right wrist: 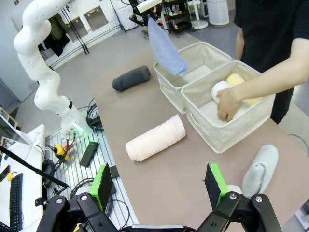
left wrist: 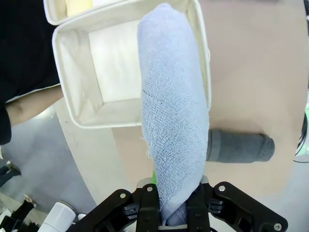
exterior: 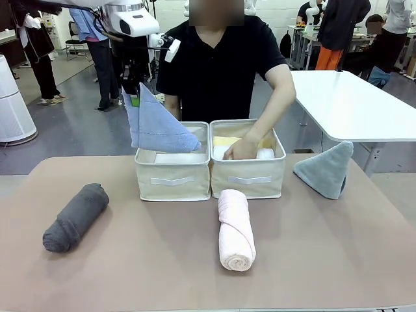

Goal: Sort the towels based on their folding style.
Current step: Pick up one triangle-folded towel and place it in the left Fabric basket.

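The lavender-blue towel (exterior: 156, 127) hangs from the left tool (left wrist: 174, 212), which is clamped on the towel's top corner. Its lower edge dips over the left basket (exterior: 172, 179). The right tool (right wrist: 159, 183) hovers above the desk (exterior: 130, 273), fingers wide apart and holding nothing. The pink roll (exterior: 235, 227) and the dark grey roll (exterior: 75, 218) lie on the desk. The grey-green triangle (exterior: 325, 169) stands beside the right basket (exterior: 250, 179), where a person's hand (exterior: 242, 149) reaches in.

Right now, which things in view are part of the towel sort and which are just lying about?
In the job: blue towel in left fingers; dark grey roll; pink roll; grey-green triangle; yellow roll and white roll in right basket; left basket.
Lying about: white side table; white floor unit.
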Available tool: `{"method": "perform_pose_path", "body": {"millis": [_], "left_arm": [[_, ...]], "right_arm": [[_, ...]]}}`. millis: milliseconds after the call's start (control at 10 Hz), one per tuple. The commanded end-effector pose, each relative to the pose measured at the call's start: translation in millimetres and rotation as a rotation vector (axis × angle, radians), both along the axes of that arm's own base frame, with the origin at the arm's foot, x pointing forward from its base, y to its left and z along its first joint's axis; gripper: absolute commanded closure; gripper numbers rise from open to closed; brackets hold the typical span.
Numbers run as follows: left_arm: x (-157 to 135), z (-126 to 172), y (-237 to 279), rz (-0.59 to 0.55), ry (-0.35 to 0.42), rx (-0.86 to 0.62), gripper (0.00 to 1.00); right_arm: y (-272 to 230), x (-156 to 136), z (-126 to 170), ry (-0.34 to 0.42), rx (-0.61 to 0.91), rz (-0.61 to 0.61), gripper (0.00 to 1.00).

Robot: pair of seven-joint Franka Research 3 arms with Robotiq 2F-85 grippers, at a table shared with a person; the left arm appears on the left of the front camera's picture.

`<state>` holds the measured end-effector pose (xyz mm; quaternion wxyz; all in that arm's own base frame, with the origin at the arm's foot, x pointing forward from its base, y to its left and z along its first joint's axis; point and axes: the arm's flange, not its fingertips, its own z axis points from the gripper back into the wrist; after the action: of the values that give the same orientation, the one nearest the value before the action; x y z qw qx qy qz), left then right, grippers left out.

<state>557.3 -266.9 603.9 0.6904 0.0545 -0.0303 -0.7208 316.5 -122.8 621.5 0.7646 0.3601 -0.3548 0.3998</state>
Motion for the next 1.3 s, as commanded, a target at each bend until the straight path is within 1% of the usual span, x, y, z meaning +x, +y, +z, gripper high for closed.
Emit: {"method": "perform_pose_path", "body": {"millis": [0, 200, 300, 600, 900, 1200], "left_arm": [[19.0, -12.4, -6.7, -0.019, 0.011, 0.011, 0.82], [24.2, -40.5, -13.4, -0.043, 0.022, -0.001, 0.82], [24.6, -49.9, -17.3, -0.052, 0.027, 0.001, 0.82], [26.0, -76.1, -27.1, -0.06, 0.065, 0.022, 0.82], [25.0, -93.0, -33.7, -0.073, 0.093, 0.044, 0.82], [23.2, -121.9, -37.8, -0.082, 0.142, 0.074, 0.82]], "right_arm": [[1.6, 1.0, -0.5, -0.008, 0.012, 0.01, 0.0], [1.6, 1.0, -0.5, -0.008, 0.012, 0.01, 0.0], [1.6, 1.0, -0.5, -0.008, 0.012, 0.01, 0.0], [1.6, 1.0, -0.5, -0.008, 0.012, 0.01, 0.0], [1.6, 1.0, -0.5, -0.008, 0.012, 0.01, 0.0], [1.6, 1.0, -0.5, -0.008, 0.012, 0.01, 0.0]]}}
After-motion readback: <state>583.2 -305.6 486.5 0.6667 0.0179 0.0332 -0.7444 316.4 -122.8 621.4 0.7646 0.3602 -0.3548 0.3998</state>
